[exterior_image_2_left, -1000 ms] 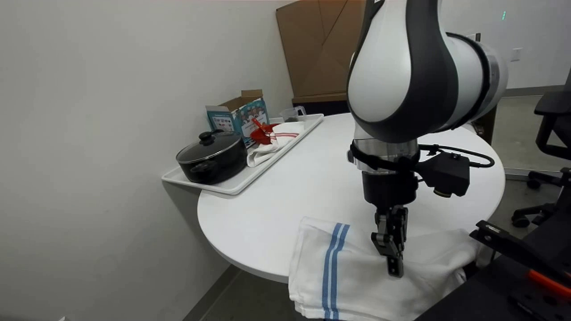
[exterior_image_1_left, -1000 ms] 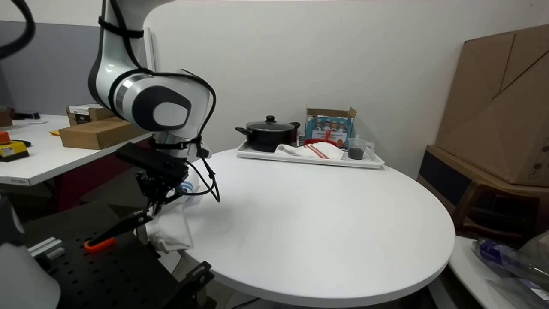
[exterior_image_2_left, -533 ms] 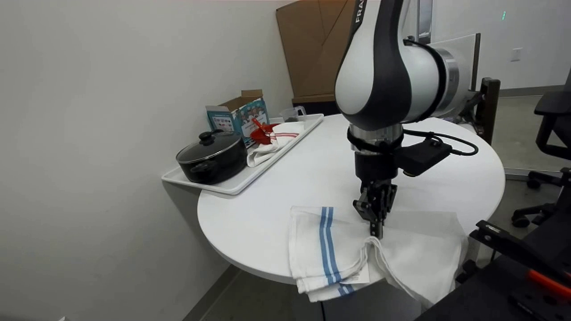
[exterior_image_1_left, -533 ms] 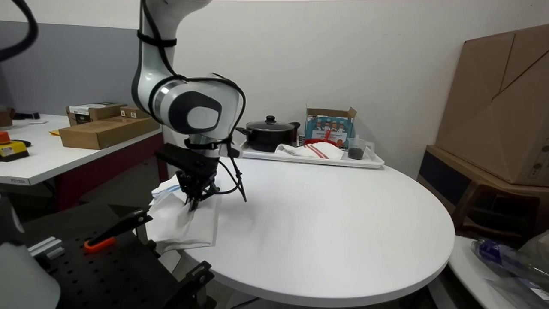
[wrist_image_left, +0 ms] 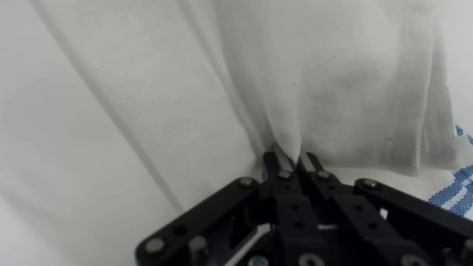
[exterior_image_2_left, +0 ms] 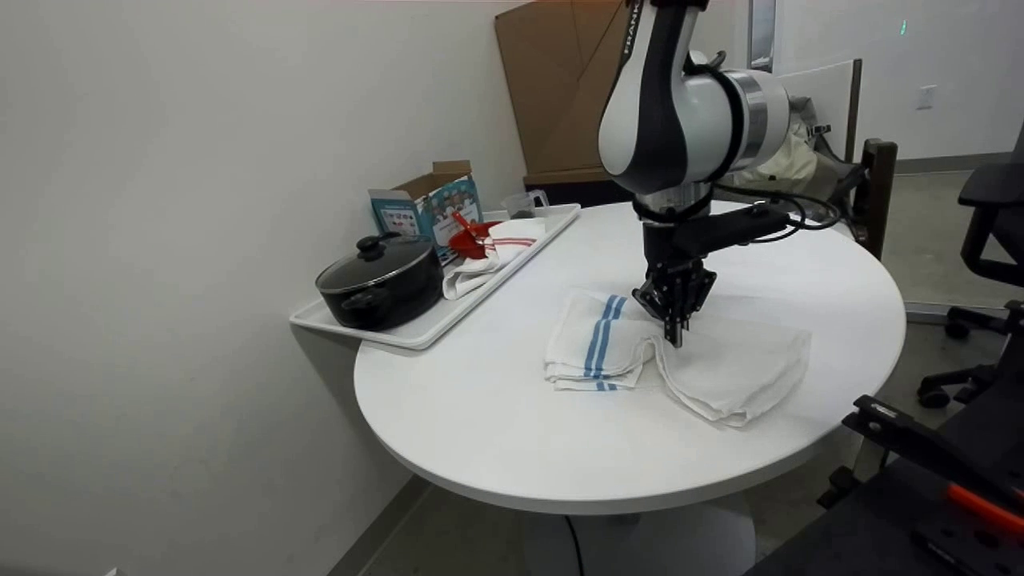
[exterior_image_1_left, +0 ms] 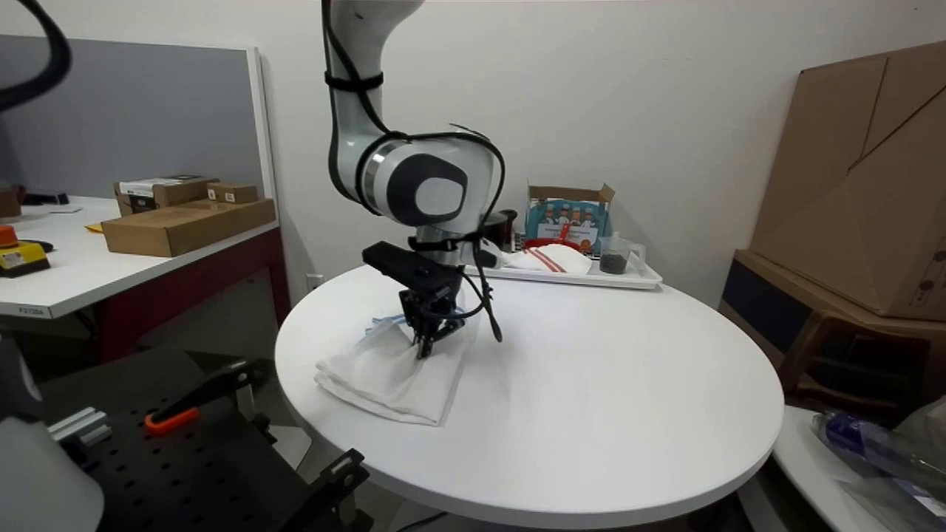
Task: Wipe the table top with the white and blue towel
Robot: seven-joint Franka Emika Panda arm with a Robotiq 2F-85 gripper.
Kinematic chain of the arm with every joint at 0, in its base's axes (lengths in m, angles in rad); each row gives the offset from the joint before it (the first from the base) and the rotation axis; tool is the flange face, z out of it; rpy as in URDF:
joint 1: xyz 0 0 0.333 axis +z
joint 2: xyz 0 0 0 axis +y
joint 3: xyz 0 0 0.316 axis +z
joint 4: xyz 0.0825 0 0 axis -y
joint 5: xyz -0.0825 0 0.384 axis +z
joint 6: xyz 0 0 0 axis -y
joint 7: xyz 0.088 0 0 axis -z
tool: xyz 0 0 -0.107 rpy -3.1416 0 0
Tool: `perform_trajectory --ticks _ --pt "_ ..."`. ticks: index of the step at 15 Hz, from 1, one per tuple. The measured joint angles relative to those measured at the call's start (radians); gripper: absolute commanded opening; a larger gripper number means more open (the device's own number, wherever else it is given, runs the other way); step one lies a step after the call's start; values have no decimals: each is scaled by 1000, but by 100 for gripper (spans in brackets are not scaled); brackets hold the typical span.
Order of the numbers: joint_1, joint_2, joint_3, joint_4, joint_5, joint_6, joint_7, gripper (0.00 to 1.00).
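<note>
The tool (wrist_image_left: 292, 159) points downward, its two fingers (wrist_image_left: 282, 184) pressed together on a thin fold of the towel (exterior_image_2_left: 740, 360), white with blue stripes. In the wrist view the cloth rises into a narrow ridge that runs in between the fingertips, with softer creases fanning out from it.

The towel lies folded on the round white surface (exterior_image_2_left: 480, 440), and all that shows of it is inside the edge. Its plain end comes near the edge on the side of the black board (exterior_image_1_left: 170, 473) with holes; its striped end lies toward the edge along the wall. Under the tool the middle of the towel is bunched up, while both ends lie spread.

Along the wall edge of the surface stands a white tray (exterior_image_2_left: 424, 332), one corner jutting past that edge, well apart from the towel. A black lidded pot (exterior_image_2_left: 376, 284) fills one end of the tray and a clear cup (exterior_image_1_left: 619, 255) with dark contents stands at the opposite end. Between them are an open printed box (exterior_image_2_left: 452, 212), a red item (exterior_image_2_left: 468, 242) partly hidden, and a white cloth (exterior_image_2_left: 512, 240) with red stripes along the tray's inner edge.
</note>
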Motion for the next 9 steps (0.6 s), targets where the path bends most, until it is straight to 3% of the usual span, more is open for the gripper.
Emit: perform_trajectory --ticks 4,9 --pt "-18 44 -90 123 7 -68 60 1" --pt "-111 115 -152 298 37 -198 77 1"
